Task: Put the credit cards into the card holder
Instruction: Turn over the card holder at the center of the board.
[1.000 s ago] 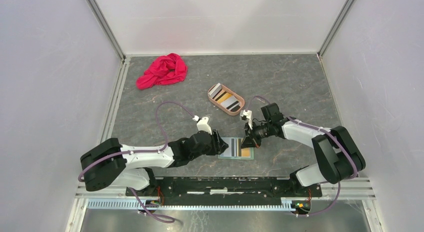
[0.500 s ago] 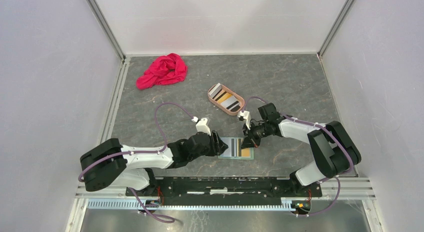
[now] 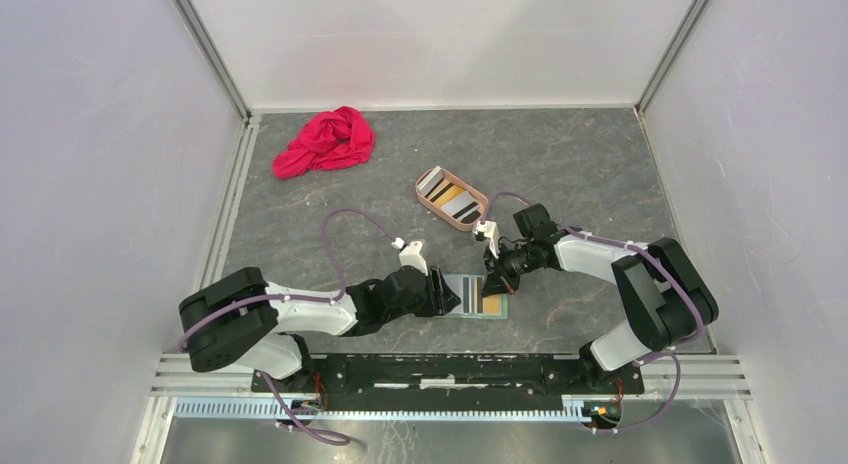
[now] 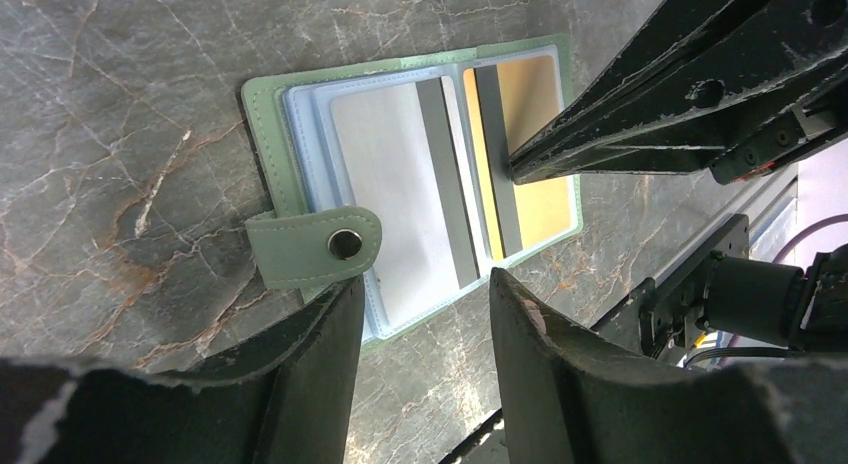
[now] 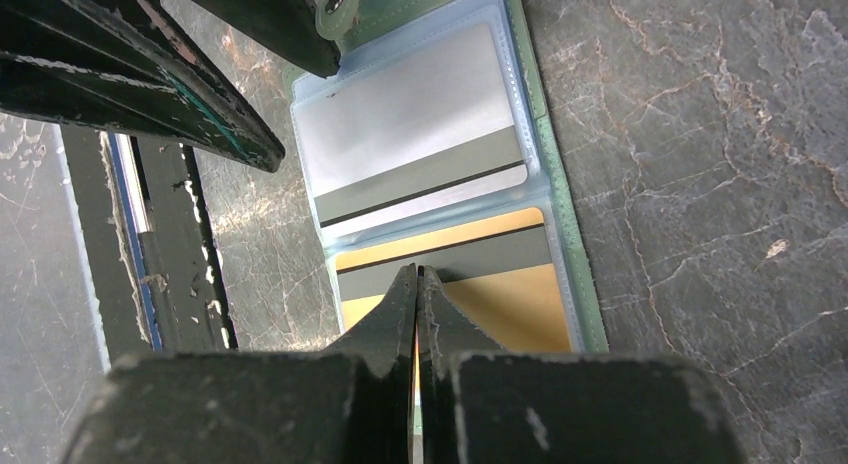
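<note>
The sage-green card holder (image 3: 503,310) lies open on the table in front of the arm bases. Its light blue pockets hold a grey-white card (image 4: 385,174) on one side and an orange card (image 4: 535,104) with a dark stripe on the other. My right gripper (image 5: 416,272) is shut, its tips resting on the orange card (image 5: 510,306) at the stripe. My left gripper (image 4: 425,284) is open at the holder's (image 4: 262,124) near edge, one finger just under the snap tab (image 4: 300,249), holding nothing. More credit cards (image 3: 447,196) lie in the tray.
A pinkish-tan oval tray (image 3: 478,210) stands behind the holder, close to the right arm. A red cloth (image 3: 325,141) lies bunched at the back left. White walls close in the table on three sides.
The left arm has come down a little, closer over the holder. The right gripper stays shut on the orange card's stripe.
</note>
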